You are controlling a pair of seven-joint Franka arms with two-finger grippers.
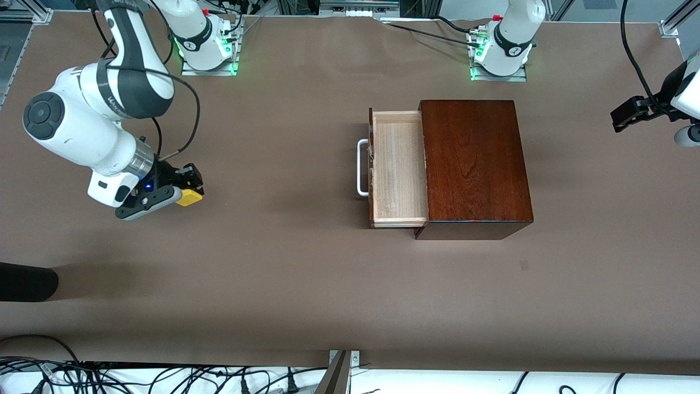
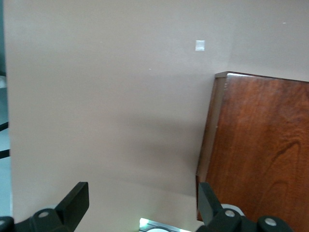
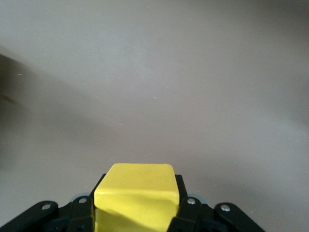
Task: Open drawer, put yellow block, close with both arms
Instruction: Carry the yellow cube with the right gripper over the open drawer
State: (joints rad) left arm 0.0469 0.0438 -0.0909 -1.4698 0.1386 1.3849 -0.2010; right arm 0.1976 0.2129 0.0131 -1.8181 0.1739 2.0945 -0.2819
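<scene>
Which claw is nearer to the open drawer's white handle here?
Right. The right claw, shut on the yellow block, is toward the right arm's end of the table, on the side the handle faces. The left claw waits open past the box.

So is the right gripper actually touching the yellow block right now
Touching. In the right wrist view the yellow block sits clamped between the right gripper's black fingers, which press against its sides.
</scene>
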